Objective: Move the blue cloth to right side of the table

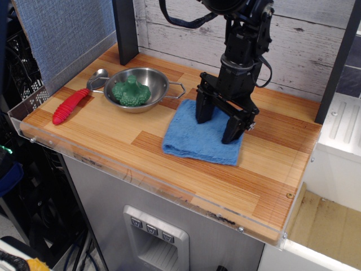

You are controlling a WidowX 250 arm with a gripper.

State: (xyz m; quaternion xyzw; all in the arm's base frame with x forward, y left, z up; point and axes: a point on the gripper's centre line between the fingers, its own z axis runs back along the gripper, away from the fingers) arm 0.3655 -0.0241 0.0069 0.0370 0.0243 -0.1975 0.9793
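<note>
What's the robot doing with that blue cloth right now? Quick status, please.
Gripper open, fingertips pressed down on blue cloth. Cloth near table centre, right side not yet reached. Nothing blocking the path right.
</note>
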